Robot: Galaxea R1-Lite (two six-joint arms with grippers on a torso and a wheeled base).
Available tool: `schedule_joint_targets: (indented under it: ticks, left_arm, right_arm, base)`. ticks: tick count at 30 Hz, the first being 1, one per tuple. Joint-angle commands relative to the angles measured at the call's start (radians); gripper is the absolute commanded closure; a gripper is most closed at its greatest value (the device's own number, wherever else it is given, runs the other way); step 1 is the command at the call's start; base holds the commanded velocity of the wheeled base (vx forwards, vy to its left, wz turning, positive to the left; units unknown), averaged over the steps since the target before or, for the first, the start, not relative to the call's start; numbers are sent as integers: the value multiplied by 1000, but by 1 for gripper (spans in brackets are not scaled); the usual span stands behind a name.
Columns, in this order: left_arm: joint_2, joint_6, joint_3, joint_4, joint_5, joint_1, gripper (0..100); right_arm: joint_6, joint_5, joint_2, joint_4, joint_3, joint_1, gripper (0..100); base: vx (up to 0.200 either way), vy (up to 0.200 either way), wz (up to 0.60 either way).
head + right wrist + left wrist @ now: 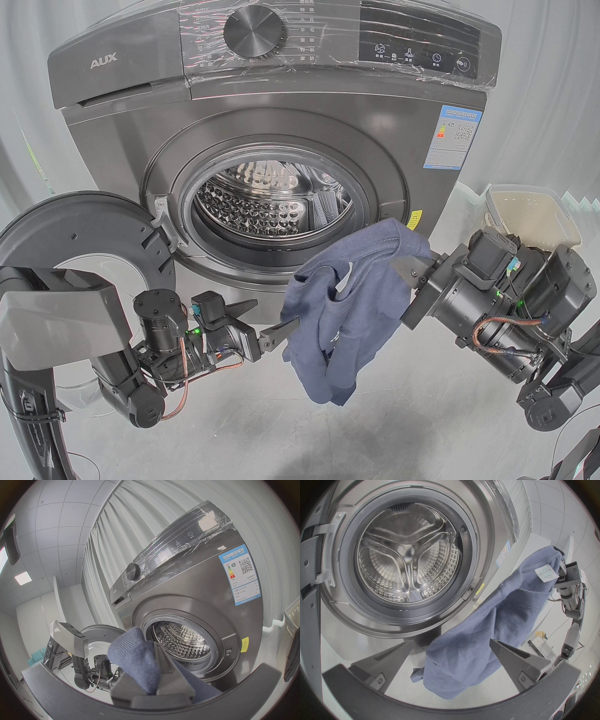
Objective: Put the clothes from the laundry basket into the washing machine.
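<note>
A blue garment [350, 300] hangs in front of the washing machine's open drum [269, 194], just below its rim. My right gripper [409, 265] is shut on the garment's upper edge; in the right wrist view the cloth [137, 658] is pinched in that gripper [147, 670]. My left gripper [275, 312] stands open low at the garment's left side, its lower fingertip at the cloth's edge. From the left wrist, the garment [493, 620] droops between the spread fingers [515, 661], and the drum [406, 555] looks empty. The pale laundry basket [531, 215] sits at the right.
The round machine door [81, 231] is swung open to the left, close behind my left arm. Bare grey floor [406, 425] lies below the garment. Pale curtains hang behind the machine.
</note>
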Motion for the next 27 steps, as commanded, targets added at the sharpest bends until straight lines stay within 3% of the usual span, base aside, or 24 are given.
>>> schedule_joint_targets:
  ticks: [1, 4, 8, 19, 23, 27]
  left_arm:
    - [31, 2, -27, 0, -1, 2, 0]
    - [49, 6, -44, 0, -2, -2, 0]
    - [87, 38, -94, 0, -2, -7, 0]
    - [166, 51, -242, -2, -21, -11, 0]
    - [181, 74, -251, -2, -68, -13, 0]
    - [182, 78, -252, -2, -103, -13, 0]
  right_arm:
    - [0, 1, 1, -2, 0, 6, 100]
    - [0, 1, 3, 0, -1, 7, 100]
    - [0, 3, 14, -2, -1, 7, 100]
    - [2, 4, 17, -2, 0, 9, 100]
    - [2, 4, 23, -2, 2, 7, 100]
    - [3, 6, 32, -2, 0, 9, 100]
  base:
    - [0, 0, 0]
    - [0, 0, 0]
    - [0, 0, 0]
    - [0, 0, 0]
    - [0, 0, 0]
    - [0, 0, 0]
